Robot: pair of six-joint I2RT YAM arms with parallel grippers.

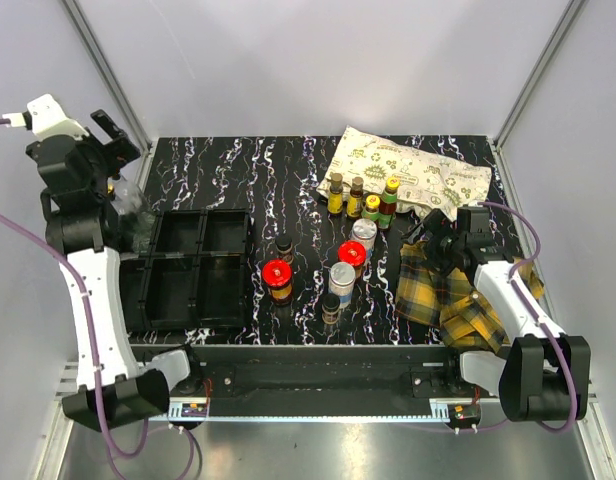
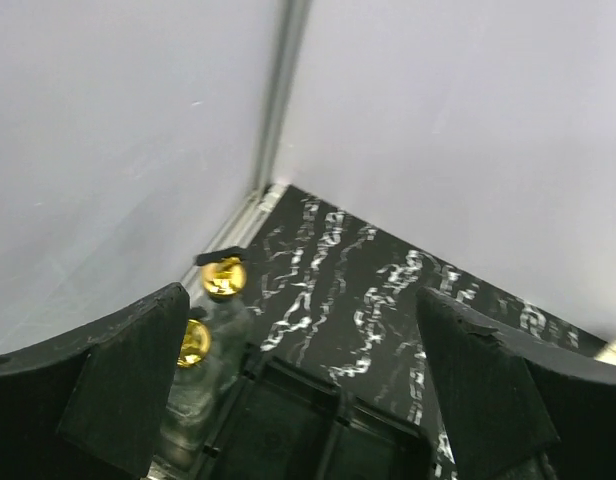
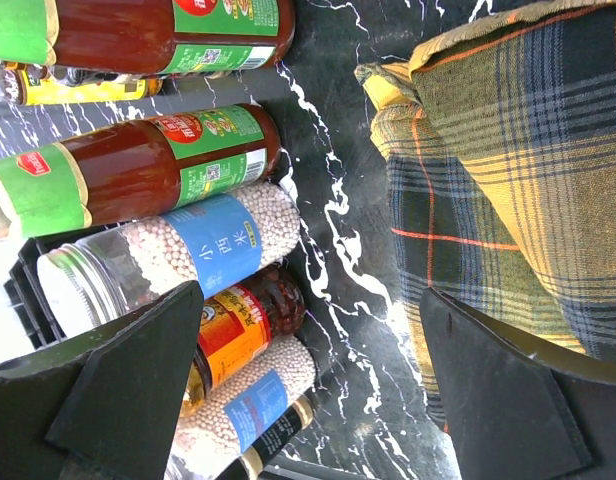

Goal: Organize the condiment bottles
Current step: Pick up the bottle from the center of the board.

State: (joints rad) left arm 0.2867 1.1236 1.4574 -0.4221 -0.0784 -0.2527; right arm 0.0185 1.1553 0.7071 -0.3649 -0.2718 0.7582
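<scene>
Left claw (image 2: 308,385) is seen spread wide with nothing gripped, raised over the far left corner of the table. Two gold-capped bottles (image 2: 225,277) are noted just beside the far left corner of the tray (image 1: 202,252). Right claw (image 3: 308,390) is likewise spread and empty, near the plaid cloth (image 3: 508,180). Other bottles are found right of the tray: red-lidded jars (image 1: 277,272), shakers (image 1: 342,278) and dark bottles (image 1: 284,245) mid-table, sauce bottles (image 1: 363,200) lined against the printed bag (image 1: 408,170).

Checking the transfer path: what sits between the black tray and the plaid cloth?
In the top view, a loose cluster stands there: red-lidded jars, silver-lidded shakers, small dark bottles.
</scene>
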